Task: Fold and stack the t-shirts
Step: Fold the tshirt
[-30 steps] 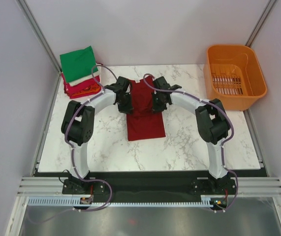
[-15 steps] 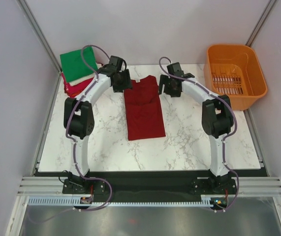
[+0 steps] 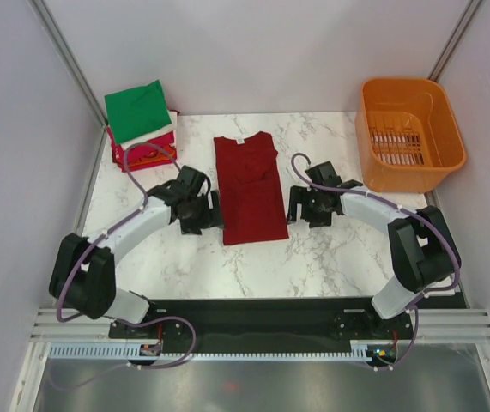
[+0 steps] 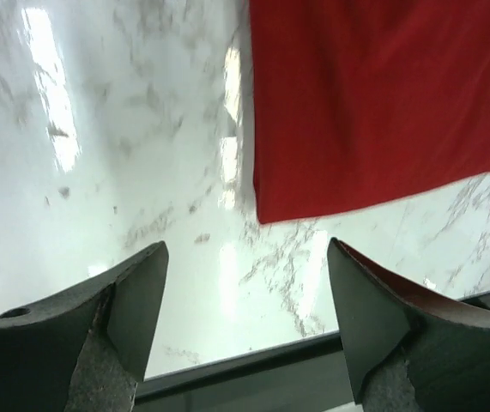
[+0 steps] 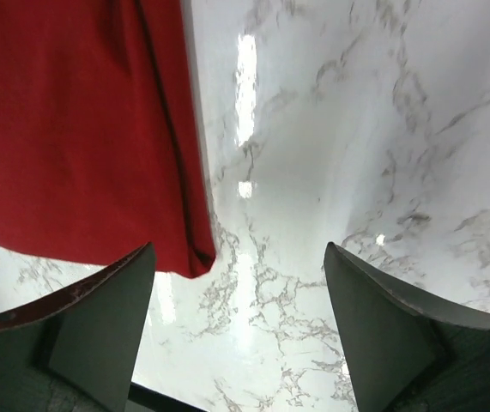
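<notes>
Marble table: dark red t-shirt lies between spread left tool and spread right tool.

No readable text, brand, number or sign showing in any view — small pale neck tag on the plain dark red cloth t-shirt appearing too small to read

Dark red t-shirt lies folded lengthwise, green-topped stack well apart

One dark red t-shirt, one stack of folded t-shirts and one basket are counted, plus two grippers: left gripper, right gripper.
</notes>
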You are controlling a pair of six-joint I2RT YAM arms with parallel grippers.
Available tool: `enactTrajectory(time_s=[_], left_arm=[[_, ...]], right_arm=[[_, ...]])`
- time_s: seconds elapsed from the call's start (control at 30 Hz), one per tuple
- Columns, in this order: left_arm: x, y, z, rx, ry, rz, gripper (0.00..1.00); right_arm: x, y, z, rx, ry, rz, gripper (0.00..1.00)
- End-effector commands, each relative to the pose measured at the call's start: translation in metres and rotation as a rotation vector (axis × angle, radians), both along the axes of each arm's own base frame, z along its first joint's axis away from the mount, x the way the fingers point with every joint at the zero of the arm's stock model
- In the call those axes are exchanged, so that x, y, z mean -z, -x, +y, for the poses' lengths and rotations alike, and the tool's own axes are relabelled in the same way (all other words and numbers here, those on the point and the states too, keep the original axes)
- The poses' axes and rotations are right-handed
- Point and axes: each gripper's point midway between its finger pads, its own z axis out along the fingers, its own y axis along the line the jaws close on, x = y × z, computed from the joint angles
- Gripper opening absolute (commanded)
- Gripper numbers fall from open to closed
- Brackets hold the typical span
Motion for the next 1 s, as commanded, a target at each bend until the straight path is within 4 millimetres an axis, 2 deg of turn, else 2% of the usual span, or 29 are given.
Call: enactTrajectory(time_s=[0.0, 0.03, 0.07, 0.1, 0.17, 0.2, 0.27, 0.37, 0.53, 0.73, 0.77, 0.8, 0.83, 0.87, 0.9, 0.93, 0.97], left_arm=[[-0.001, 0.018, -0.017, -0.054, 0.153, -0.031, 0.83], [0.014, 0.029, -0.014, -0.05, 0.155, -0.008, 0.83], [0.012, 0.023, -0.023, -0.032, 0.204, -0.051, 0.83], [0.015, 0.027, -0.027, -0.021, 0.238, -0.041, 0.83], [0.028, 0.031, -0.026, -0.035, 0.24, -0.031, 0.85], [0.029, 0.027, -0.029, -0.035, 0.252, -0.046, 0.85], [0.044, 0.028, -0.03, -0.042, 0.249, -0.026, 0.85], [0.067, 0.038, -0.025, -0.047, 0.212, 0.042, 0.85], [0.079, 0.043, -0.025, -0.045, 0.192, 0.079, 0.85], [0.091, 0.048, -0.026, -0.037, 0.17, 0.118, 0.85], [0.092, 0.048, -0.028, -0.032, 0.167, 0.123, 0.85], [0.074, 0.017, -0.06, -0.031, 0.298, 0.008, 0.38], [0.076, 0.018, -0.063, -0.024, 0.292, 0.013, 0.32], [0.077, 0.018, -0.067, -0.01, 0.292, 0.01, 0.26], [0.077, 0.018, -0.072, 0.004, 0.293, 0.011, 0.11], [0.082, 0.019, -0.072, 0.005, 0.284, 0.023, 0.02], [0.082, 0.019, -0.073, 0.002, 0.289, 0.028, 0.02]], right_arm=[[0.006, 0.014, 0.015, -0.038, -0.1, 0.001, 0.86], [0.014, 0.019, 0.017, -0.044, -0.106, 0.019, 0.85], [0.024, 0.028, 0.015, -0.047, -0.109, 0.047, 0.84], [0.026, 0.026, 0.02, -0.051, -0.13, 0.039, 0.83], [0.037, 0.032, 0.024, -0.063, -0.142, 0.071, 0.82], [0.038, 0.031, 0.026, -0.068, -0.149, 0.069, 0.82], [0.043, 0.032, 0.029, -0.069, -0.155, 0.083, 0.82], [0.046, 0.032, 0.034, -0.075, -0.161, 0.093, 0.8], [0.049, 0.04, 0.044, -0.1, -0.167, 0.114, 0.77], [0.056, 0.053, 0.047, -0.11, -0.167, 0.14, 0.5], [0.058, 0.054, 0.048, -0.113, -0.168, 0.14, 0.4], [0.061, 0.056, 0.048, -0.117, -0.169, 0.149, 0.36], [0.063, 0.058, 0.048, -0.119, -0.166, 0.156, 0.29], [0.065, 0.058, 0.048, -0.121, -0.165, 0.159, 0.17], [0.066, 0.058, 0.047, -0.119, -0.163, 0.163, 0.12], [0.066, 0.058, 0.048, -0.122, -0.166, 0.162, 0.08], [0.066, 0.058, 0.048, -0.123, -0.164, 0.163, 0.03]])
